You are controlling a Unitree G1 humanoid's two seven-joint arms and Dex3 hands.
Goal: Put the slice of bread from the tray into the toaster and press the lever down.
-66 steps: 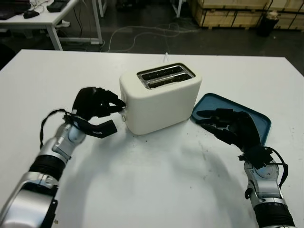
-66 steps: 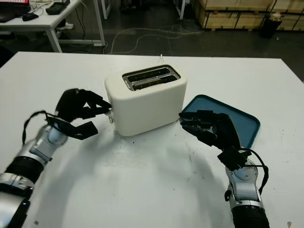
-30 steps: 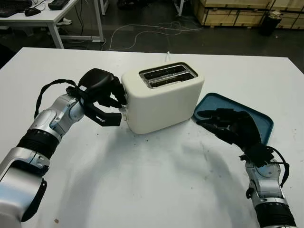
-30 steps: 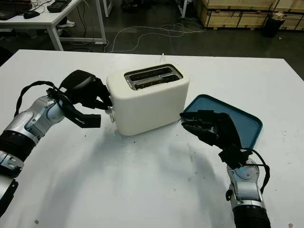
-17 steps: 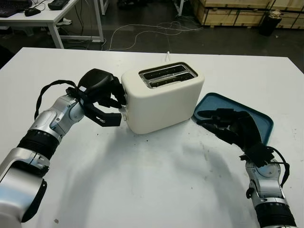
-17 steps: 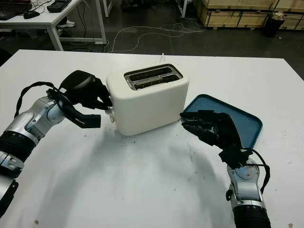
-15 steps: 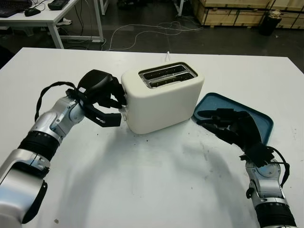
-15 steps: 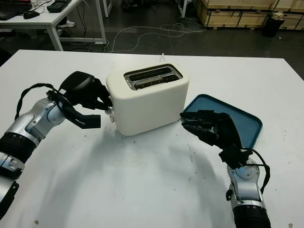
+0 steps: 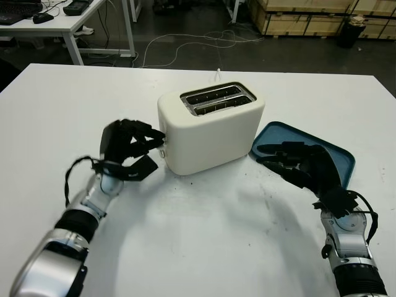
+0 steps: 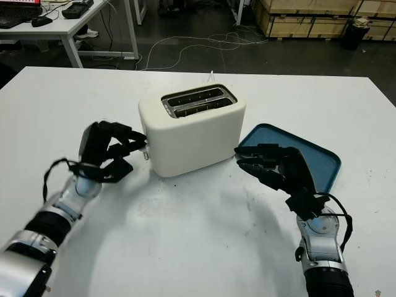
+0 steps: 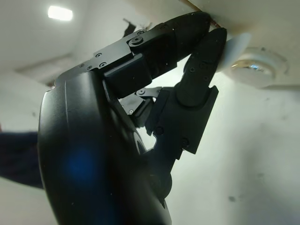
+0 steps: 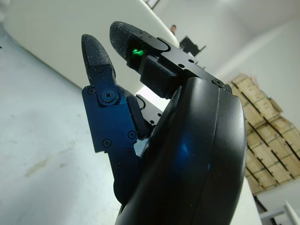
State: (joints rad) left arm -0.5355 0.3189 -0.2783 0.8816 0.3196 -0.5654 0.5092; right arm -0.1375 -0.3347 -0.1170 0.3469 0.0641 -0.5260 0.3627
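A white two-slot toaster (image 9: 213, 127) stands mid-table, its slots (image 9: 216, 99) dark inside. Its small white lever (image 9: 163, 142) sits low on the end facing my left hand. My left hand (image 9: 141, 147) is beside that end, fingers curled, with the fingertips (image 11: 211, 42) touching the lever tab (image 11: 236, 48) just above a round dial (image 11: 257, 68). The thumb's tip meets the fingertips there. My right hand (image 9: 296, 164) hovers open over the near edge of the blue tray (image 9: 341, 156), right of the toaster. The part of the tray that I see is bare.
The white table (image 9: 204, 247) runs wide in front of the toaster. A white cord (image 9: 217, 73) leads off behind it. Beyond the far edge are floor cables, another table (image 9: 55, 25) and wooden pallets (image 9: 303, 15).
My left forearm has dropped towards the table, and the hand has turned, but its fingertips are still at the lever. The right hand has stayed put.
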